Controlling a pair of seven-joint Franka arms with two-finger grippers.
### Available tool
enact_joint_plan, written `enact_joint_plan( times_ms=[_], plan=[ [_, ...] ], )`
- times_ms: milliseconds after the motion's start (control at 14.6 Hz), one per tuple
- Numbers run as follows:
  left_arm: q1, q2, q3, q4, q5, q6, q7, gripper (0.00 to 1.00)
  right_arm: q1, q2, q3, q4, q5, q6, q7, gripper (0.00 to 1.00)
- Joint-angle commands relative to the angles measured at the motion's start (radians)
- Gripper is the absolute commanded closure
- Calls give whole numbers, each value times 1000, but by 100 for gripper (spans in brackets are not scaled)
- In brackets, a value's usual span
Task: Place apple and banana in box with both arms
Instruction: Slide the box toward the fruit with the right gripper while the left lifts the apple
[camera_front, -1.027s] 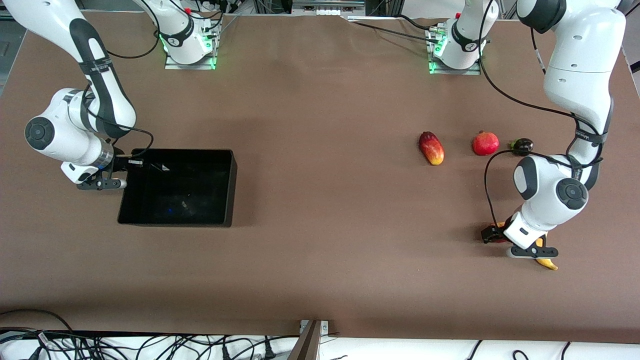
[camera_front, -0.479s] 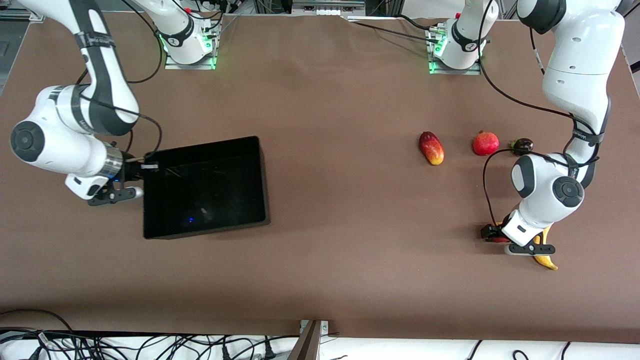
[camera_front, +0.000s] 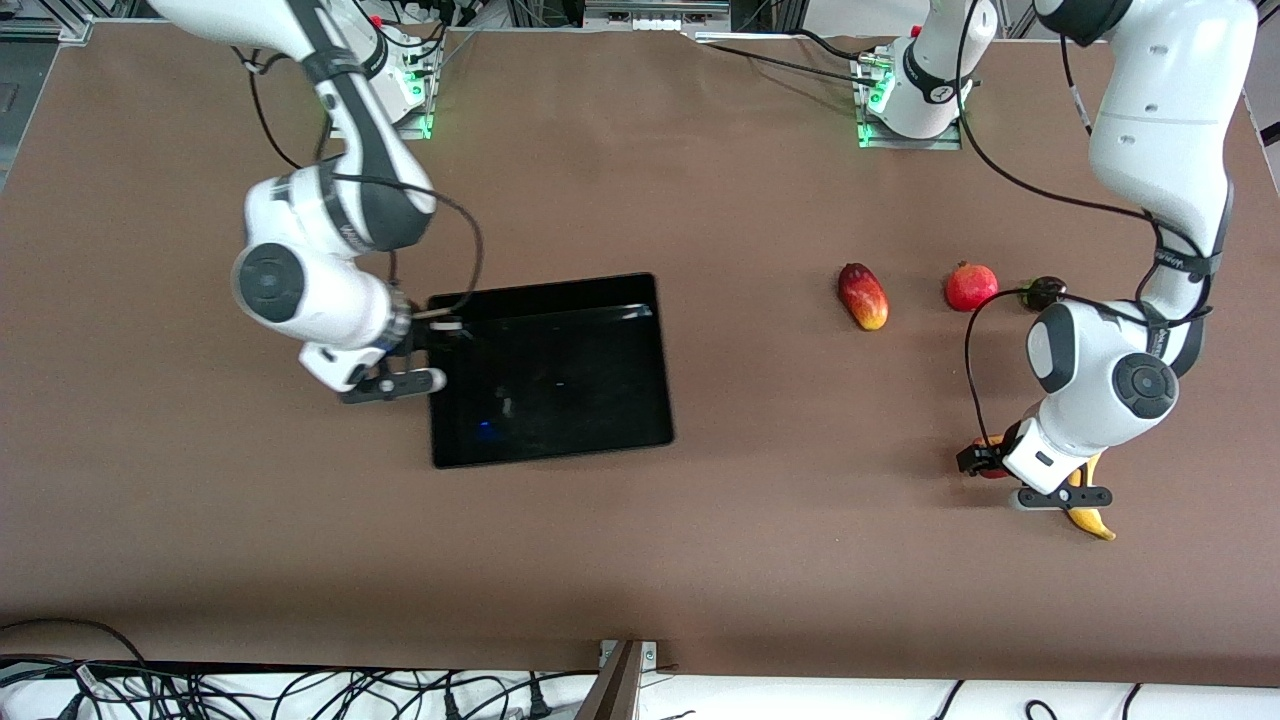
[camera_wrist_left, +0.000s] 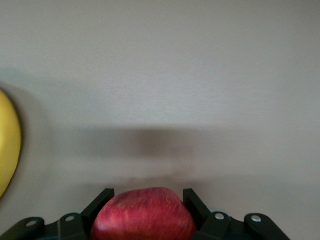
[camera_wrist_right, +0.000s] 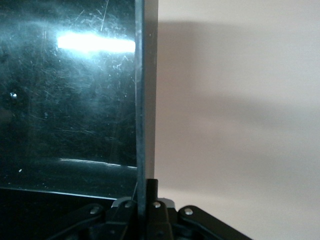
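Note:
The black box (camera_front: 560, 375) sits at mid-table. My right gripper (camera_front: 437, 328) is shut on the box's wall at the right arm's end; in the right wrist view that thin wall (camera_wrist_right: 141, 100) runs between my right gripper's (camera_wrist_right: 146, 189) closed fingers. My left gripper (camera_front: 982, 460) is shut on the red apple (camera_front: 990, 470) near the left arm's end of the table. In the left wrist view the apple (camera_wrist_left: 142, 217) fills my left gripper (camera_wrist_left: 146, 194). The yellow banana (camera_front: 1090, 512) lies on the table just beside the apple, partly under the left wrist, and its edge shows in the left wrist view (camera_wrist_left: 7, 150).
A red-yellow mango (camera_front: 863, 296), a red pomegranate (camera_front: 971, 287) and a small dark fruit (camera_front: 1046, 291) lie in a row farther from the front camera than the apple. Bare brown table lies between the box and the fruits.
My right gripper has moved the box across the table toward the left arm's end, to mid-table. My left gripper has shifted only slightly with the apple in it.

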Motion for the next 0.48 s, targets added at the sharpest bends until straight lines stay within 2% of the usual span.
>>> enact_joint_plan(
  times_ms=[0,411],
  plan=[
    [-92,-124,3,-11,4,-137,-198,100,97,85,-4,102,56,26,79,100],
    [-290,-158,-25,-4,1,-215,-603,100,286,252,-5,216,52,204,321,100]
  ],
)
